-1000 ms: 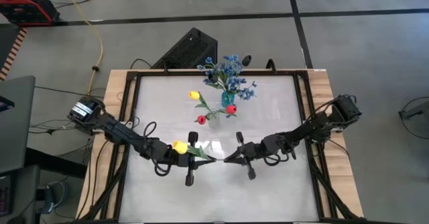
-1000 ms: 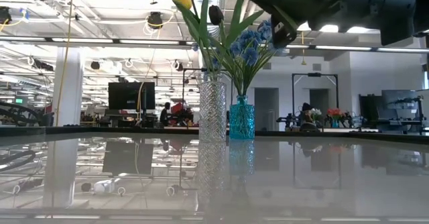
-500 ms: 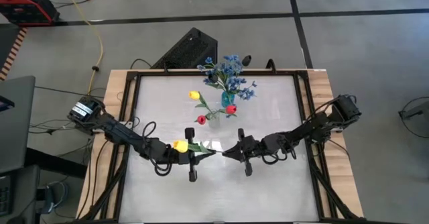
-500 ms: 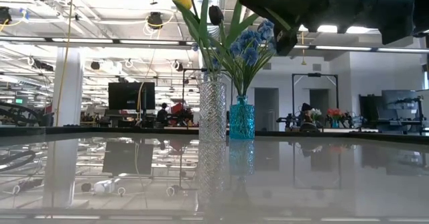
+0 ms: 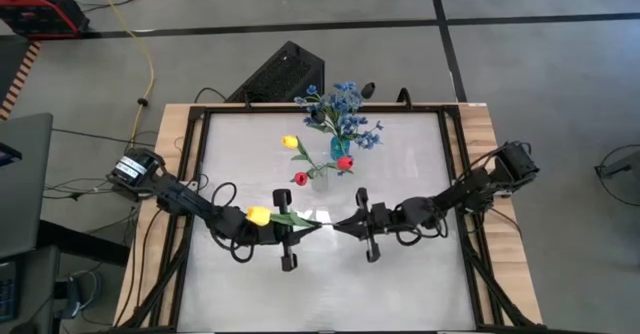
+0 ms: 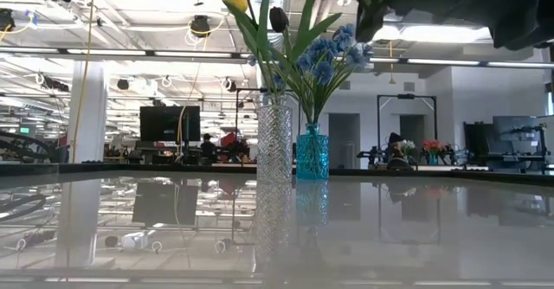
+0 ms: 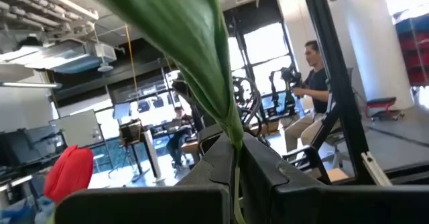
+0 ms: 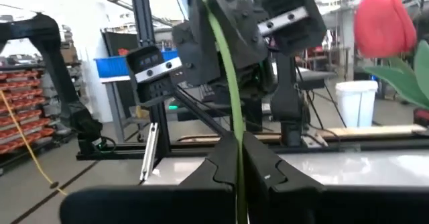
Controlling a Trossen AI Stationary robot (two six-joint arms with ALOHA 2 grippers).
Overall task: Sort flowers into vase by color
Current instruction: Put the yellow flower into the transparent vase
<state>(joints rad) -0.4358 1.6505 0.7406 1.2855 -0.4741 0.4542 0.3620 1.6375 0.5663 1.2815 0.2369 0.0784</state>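
Note:
A yellow tulip (image 5: pixel 258 215) with a green stem lies level in the air between my two grippers, above the table's middle. My left gripper (image 5: pixel 308 227) and my right gripper (image 5: pixel 338 226) face each other, both shut on its stem. Behind them, a clear glass vase (image 5: pixel 318 180) stands on the table with a yellow tulip (image 5: pixel 290 142), red tulips (image 5: pixel 345 162) and a dark bloom (image 6: pixel 278 18). The blue vase (image 5: pixel 339 146) stands farther back with blue blossoms (image 5: pixel 346 98). In the low view both vases (image 6: pixel 312 153) stand upright. My left gripper pinches the tulip's stem (image 7: pixel 235 167) between its two fingers, coming level from the table's left. A long leaf (image 7: pixel 194 43) rises from the hold. The bloom lies back over the gripper, and the flower is lifted clear. My right gripper pinches the stem (image 8: pixel 237 133) near its free end between its two fingers, level from the table's right. The stem runs straight on from the fingers to the left gripper (image 8: pixel 224 29). Nothing of the flower touches the table.
The glossy white table top (image 5: pixel 420 274) has open room near, left and right of the arms. A dark speaker-like box (image 5: pixel 280 72) sits beyond the far edge. A black frame (image 5: pixel 190 174) borders the table. People sit in the room behind (image 7: pixel 315 83).
Both grippers have risen a little with the yellow tulip held between them; in the low view the dark arm has moved up and uncovered a red tulip. The bloom has shifted slightly toward the table's left. Neither gripper has opened.

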